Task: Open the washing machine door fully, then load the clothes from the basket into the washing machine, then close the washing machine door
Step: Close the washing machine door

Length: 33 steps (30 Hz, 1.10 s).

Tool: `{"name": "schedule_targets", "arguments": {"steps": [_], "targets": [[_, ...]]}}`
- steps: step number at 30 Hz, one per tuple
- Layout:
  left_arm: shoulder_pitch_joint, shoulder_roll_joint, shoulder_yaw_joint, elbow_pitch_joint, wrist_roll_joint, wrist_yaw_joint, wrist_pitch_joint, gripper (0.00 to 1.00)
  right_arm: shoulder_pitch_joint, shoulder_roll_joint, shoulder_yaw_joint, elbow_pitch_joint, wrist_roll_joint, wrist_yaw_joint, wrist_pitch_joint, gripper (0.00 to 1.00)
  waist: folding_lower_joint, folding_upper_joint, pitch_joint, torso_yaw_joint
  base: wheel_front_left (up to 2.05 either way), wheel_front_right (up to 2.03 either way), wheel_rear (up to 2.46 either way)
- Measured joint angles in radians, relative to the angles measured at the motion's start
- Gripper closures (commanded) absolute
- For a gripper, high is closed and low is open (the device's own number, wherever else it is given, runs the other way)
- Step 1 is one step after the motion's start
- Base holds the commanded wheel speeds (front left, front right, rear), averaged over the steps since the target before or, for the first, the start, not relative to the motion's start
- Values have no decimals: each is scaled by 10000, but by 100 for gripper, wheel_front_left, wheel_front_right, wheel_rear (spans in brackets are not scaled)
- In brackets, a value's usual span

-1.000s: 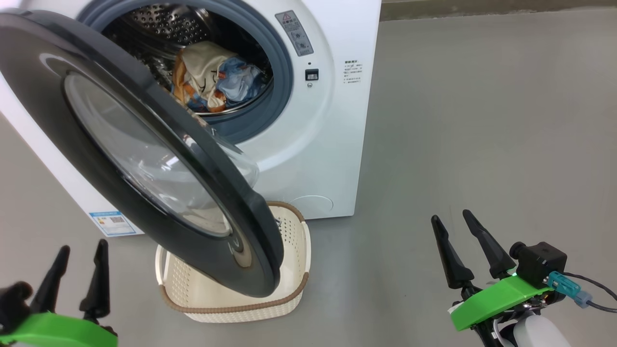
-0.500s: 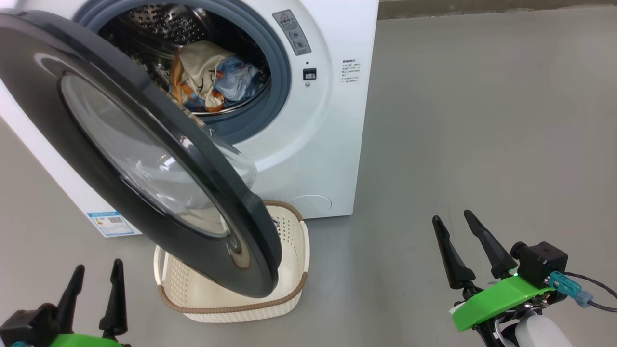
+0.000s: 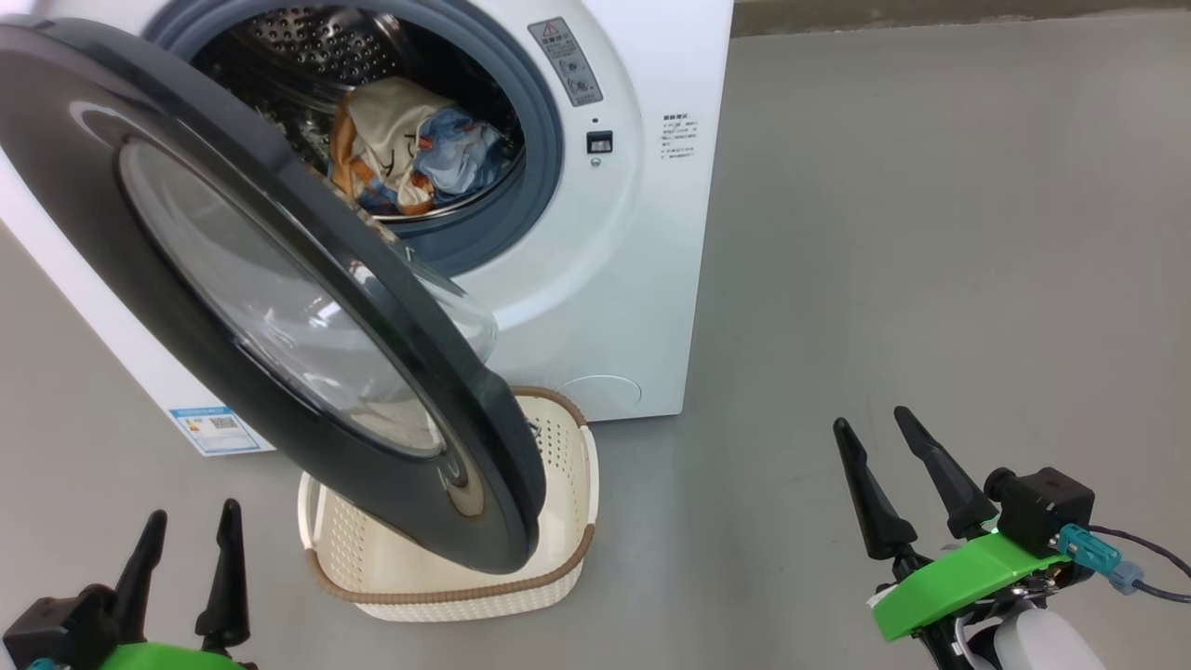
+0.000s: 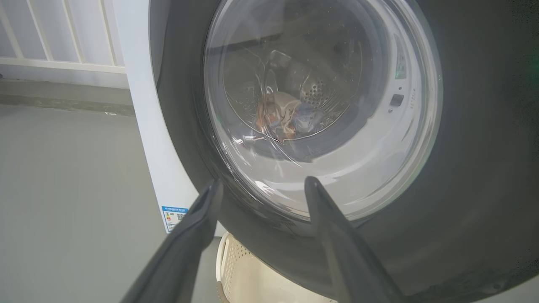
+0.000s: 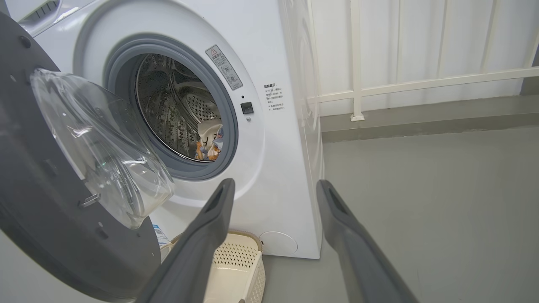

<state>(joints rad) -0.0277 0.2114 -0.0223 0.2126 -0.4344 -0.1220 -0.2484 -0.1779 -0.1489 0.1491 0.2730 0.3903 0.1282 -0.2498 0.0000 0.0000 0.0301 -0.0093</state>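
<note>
The white washing machine [image 3: 614,279] has its black glossy door [image 3: 65,186] swung half out, hanging over the cream basket [image 3: 456,596]. The part of the basket I see holds nothing. The clothes [image 3: 409,149], cream, pale blue and orange, lie bundled in the steel drum. My left gripper [image 3: 193,509] is open at the lower left, short of the door's outer face [image 4: 463,168], and holds nothing. In the left wrist view the clothes [image 4: 286,115] show through the glass above my left gripper [image 4: 264,180]. My right gripper [image 3: 870,417] is open and empty over bare floor. It [image 5: 276,181] points at the machine's front [image 5: 269,50].
Grey floor [image 3: 930,233] stretches wide to the right of the machine. A white railing [image 5: 421,80] and a low kerb run behind it. A small blue label [image 3: 221,428] sits at the machine's lower left corner. The door's lower edge hangs low over the basket rim.
My left gripper has shifted right and lower in the head view, still open. The door, the basket and the right gripper stay as they were; the camera shifted only slightly.
</note>
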Motion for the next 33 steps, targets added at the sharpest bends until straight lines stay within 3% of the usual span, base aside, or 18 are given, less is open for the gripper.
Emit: {"name": "schedule_targets", "arguments": {"steps": [11,13,14,16,17,25,33], "targets": [[-12,-88,-4,-21,84,-13,-29,0,0,-50,59,2,0,0,0,0,0,0,44,78,0,0,0],[-19,-119,-4,-23,86,-13,-29,0,0,-71,79,-2,0,0,0,7,0,0,43,133,0,0,0],[-45,-169,-15,-25,90,-15,-29,0,0,-92,113,-15,0,0,0,42,0,0,43,222,0,0,0],[-81,-196,-27,-27,100,-15,-29,0,-2,-104,178,-44,0,0,0,77,0,1,40,336,0,0,0],[-110,-209,-29,-27,102,-15,-29,0,-3,-111,217,-75,0,0,0,100,0,0,36,401,0,0,0],[-126,-360,-50,-42,107,-58,-65,0,-229,-27,330,-1022,504,0,0,100,0,0,26,1047,0,0,0],[-127,-483,-295,67,113,-59,-69,0,-984,165,1055,-3141,980,0,-73,100,0,0,19,1756,0,0,0]]}}
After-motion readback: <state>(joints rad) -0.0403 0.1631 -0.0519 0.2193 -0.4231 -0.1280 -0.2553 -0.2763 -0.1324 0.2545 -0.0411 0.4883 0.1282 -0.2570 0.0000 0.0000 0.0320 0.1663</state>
